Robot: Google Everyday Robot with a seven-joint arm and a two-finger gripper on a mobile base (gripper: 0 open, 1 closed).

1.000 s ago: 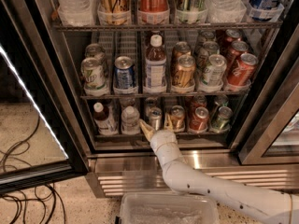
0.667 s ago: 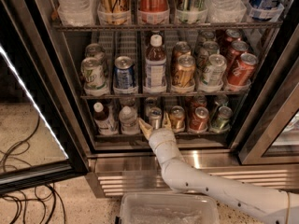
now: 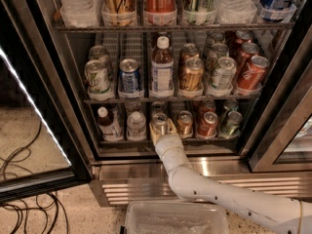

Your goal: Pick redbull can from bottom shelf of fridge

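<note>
The fridge (image 3: 73,106) stands open with dark wire racks. On the bottom shelf (image 3: 122,141) the redbull can (image 3: 160,121), slim and silver with a shiny top, stands in the middle of the front row. My gripper (image 3: 162,129) reaches in from below right on its white arm. It is open, with one cream finger on each side of the can. The can stands upright on the rack.
Two white-capped bottles (image 3: 108,125) stand left of the can, and a brown-gold can (image 3: 185,123), a red can (image 3: 208,124) and a green can (image 3: 231,123) stand to its right. The glass door (image 3: 29,130) is open at the left. A clear plastic bin (image 3: 175,219) sits below, with cables (image 3: 24,199) on the floor.
My gripper has barely moved, but the fingers that were already on each side of the redbull can are now closing on it.
</note>
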